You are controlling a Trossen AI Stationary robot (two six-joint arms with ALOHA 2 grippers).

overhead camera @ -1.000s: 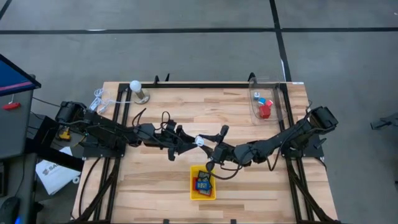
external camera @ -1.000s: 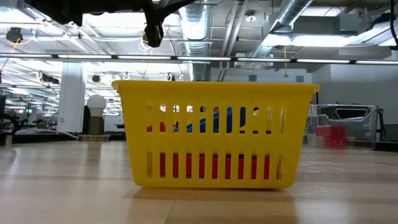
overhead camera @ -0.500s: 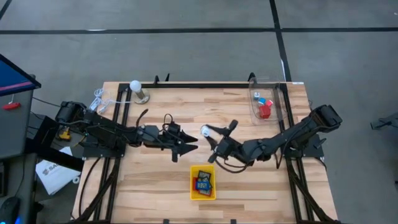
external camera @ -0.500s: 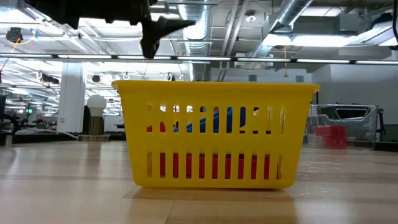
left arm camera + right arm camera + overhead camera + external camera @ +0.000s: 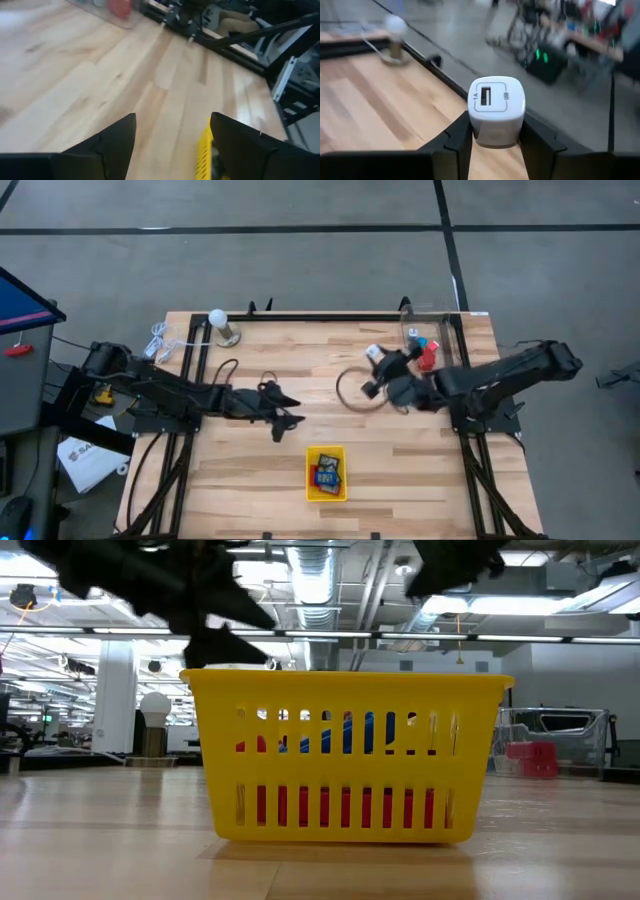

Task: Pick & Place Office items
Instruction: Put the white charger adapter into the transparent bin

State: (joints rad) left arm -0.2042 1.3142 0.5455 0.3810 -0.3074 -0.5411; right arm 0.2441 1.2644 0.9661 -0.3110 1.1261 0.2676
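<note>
A white USB charger block (image 5: 496, 107) sits in my right gripper (image 5: 496, 131); in the high view the block (image 5: 372, 352) and my right gripper (image 5: 378, 365) hover over the table's far right part, beside the clear bin (image 5: 445, 345). My left gripper (image 5: 288, 414) is open and holds nothing, over the table's middle, left of and beyond the yellow tray (image 5: 327, 474). The left wrist view shows the open fingers (image 5: 172, 135) above bare wood, with the tray's rim (image 5: 203, 150) just past them. Several small red, blue and black items lie in the tray (image 5: 345, 755). My right gripper pinches the white charger block between its two fingers, one on each of two opposite side faces (image 5: 474, 127). The face with the USB port (image 5: 486, 95) looks back at the wrist camera. The block is lifted clear of the table.
The clear bin at the far right corner holds a red piece (image 5: 427, 358) and a blue one (image 5: 421, 342). A white ball on a metal stand (image 5: 220, 322) and a coil of white cable (image 5: 160, 338) are at the far left. Bare wood lies between the arms.
My right gripper has carried the white block from just beyond the yellow tray up and toward the table's far right, close to the clear bin, and has turned. My left gripper, which had been close against the right one, has come down nearer the table.
</note>
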